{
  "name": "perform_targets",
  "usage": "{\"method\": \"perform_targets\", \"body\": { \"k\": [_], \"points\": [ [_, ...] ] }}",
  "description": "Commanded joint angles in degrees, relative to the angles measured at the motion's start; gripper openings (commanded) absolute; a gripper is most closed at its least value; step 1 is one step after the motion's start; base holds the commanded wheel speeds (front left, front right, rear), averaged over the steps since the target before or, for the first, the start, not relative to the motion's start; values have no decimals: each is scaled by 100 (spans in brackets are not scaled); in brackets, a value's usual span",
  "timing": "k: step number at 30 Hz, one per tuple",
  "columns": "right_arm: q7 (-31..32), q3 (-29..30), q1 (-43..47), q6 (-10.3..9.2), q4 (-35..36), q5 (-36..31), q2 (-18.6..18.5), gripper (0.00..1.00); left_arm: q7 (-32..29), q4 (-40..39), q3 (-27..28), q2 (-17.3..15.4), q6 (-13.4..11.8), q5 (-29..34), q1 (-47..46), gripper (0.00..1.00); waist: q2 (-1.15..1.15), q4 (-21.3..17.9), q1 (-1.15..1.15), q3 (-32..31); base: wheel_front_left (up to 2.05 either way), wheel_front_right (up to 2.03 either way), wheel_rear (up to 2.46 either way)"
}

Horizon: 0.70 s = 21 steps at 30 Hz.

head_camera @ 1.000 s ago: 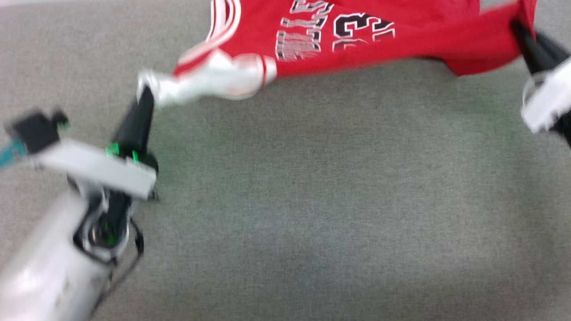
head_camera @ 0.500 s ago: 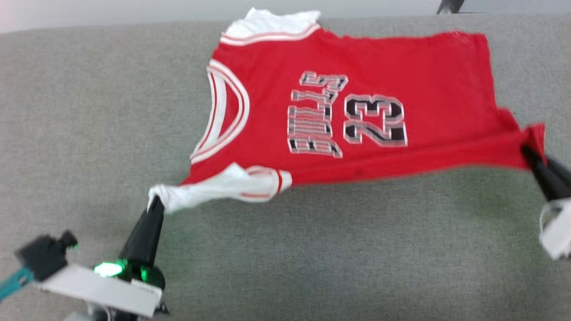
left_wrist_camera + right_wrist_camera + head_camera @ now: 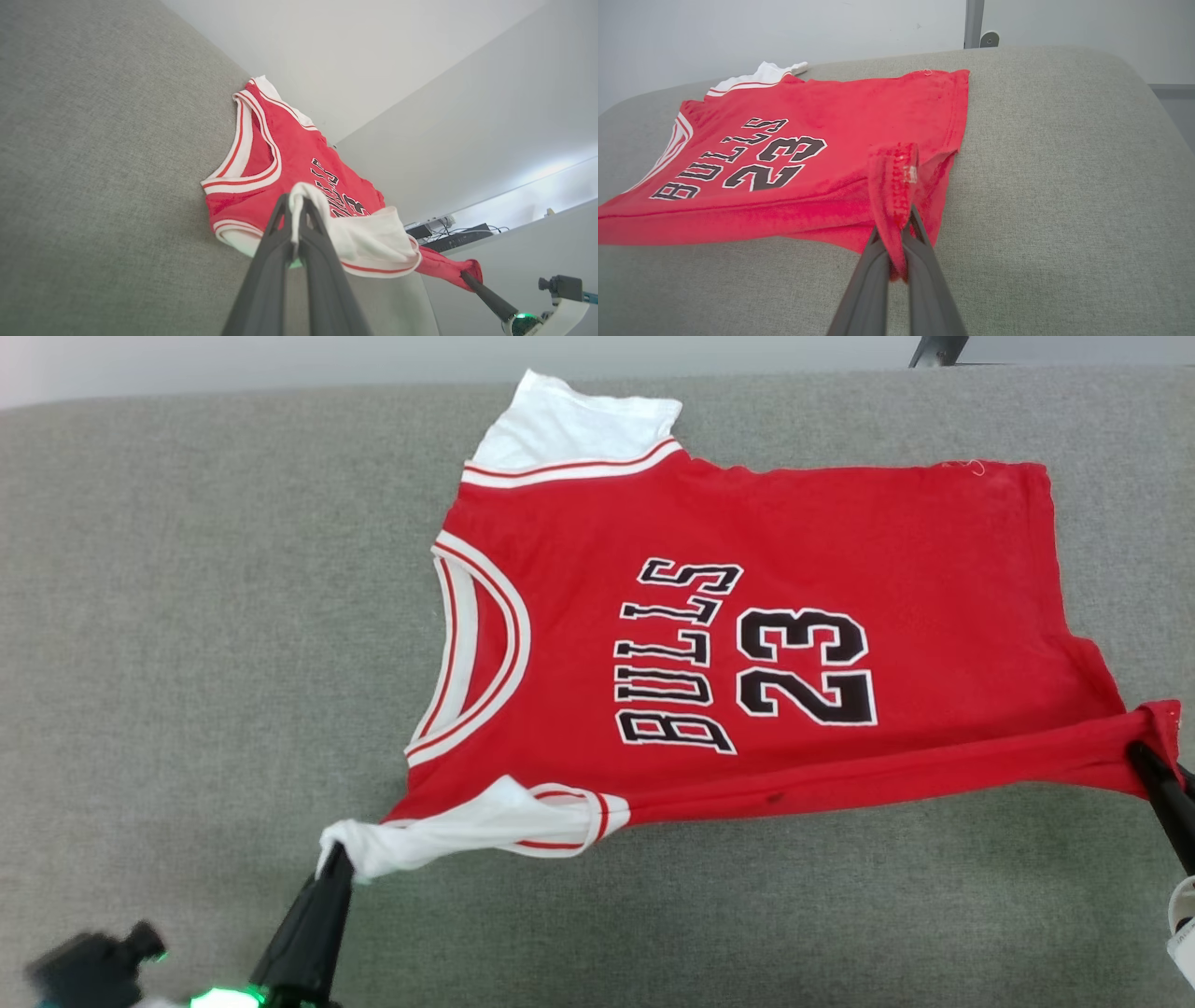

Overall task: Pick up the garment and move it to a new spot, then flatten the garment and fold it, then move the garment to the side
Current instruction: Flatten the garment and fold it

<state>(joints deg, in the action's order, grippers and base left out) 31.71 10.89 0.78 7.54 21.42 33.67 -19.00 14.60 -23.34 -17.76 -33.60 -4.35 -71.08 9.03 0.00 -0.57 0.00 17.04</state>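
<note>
**Left claw**: the two long dark fingers are pressed together and pinch the bunched cuff of the white short near sleeve. The sleeve is drawn into a twisted, rope-like shape leading away from the fingertips.

**Garment**: a red soft-knit basketball-jersey shirt lies ahead and to the right of the left claw. It is spread front-up on the grey, coarse-woven padded surface.

**Between the claws:**
- The rounded collar, banded white and red, lies flat a little beyond the left claw's tips.
- The far sleeve, white and flat with striped trim, sits well beyond that claw, near the surface's back edge.
- Black, white-outlined "BULLS" lettering and the number 23 are midway between the two claws.
- The shirt's near edge is pulled into a taut, rolled ridge from one claw to the other.

**Right claw**: the fingers are closed and nip the stitched red hem corner. The corner stands up in a narrow fold over the fingertips.
</note>
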Motion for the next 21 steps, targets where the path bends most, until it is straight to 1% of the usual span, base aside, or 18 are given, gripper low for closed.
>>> {"method": "perform_targets", "body": {
  "k": [1,2,3,4,6,8,10,14,17,21],
  "points": [
    [29,51,-18,-8,-6,-45,23,0,-49,47,-20,-101,-22,173,-164,0,0,1,0,23,0,0,0],
    [57,53,-77,-8,-53,-37,40,0,-120,131,-101,-163,-54,324,-291,0,0,4,0,35,0,0,0],
    [87,44,-149,-8,-93,-37,36,0,-180,171,-187,-122,-23,353,-413,0,0,-3,0,73,0,0,0],
    [89,34,-227,-8,-157,-67,12,0,-230,231,-248,-12,50,306,-584,0,0,-1,0,110,0,0,0],
    [110,-41,-376,-8,-340,-71,8,0,-362,483,-340,-44,94,404,-921,0,0,-7,0,180,0,0,0],
    [115,-104,-599,-8,-541,-89,1,0,-455,734,-419,117,184,380,-1323,0,0,-10,0,287,0,0,0],
    [105,-153,-831,-8,-786,-118,-14,0,-547,1014,-489,194,300,405,-1692,0,0,-21,0,413,0,0,0],
    [-15,-220,-1300,-8,-1246,-140,-35,0,-533,1651,-517,420,459,507,-2412,0,0,-31,0,622,0,0,0],
    [-101,-249,-1566,-8,-1549,-183,-32,0,-422,2218,-485,594,415,611,-2872,0,0,-24,0,744,0,0,0],
    [-243,-350,-1823,-8,-1834,-307,-32,0,-381,2825,-526,747,542,688,-3292,0,0,-51,0,860,0,0,0]
  ]
}}
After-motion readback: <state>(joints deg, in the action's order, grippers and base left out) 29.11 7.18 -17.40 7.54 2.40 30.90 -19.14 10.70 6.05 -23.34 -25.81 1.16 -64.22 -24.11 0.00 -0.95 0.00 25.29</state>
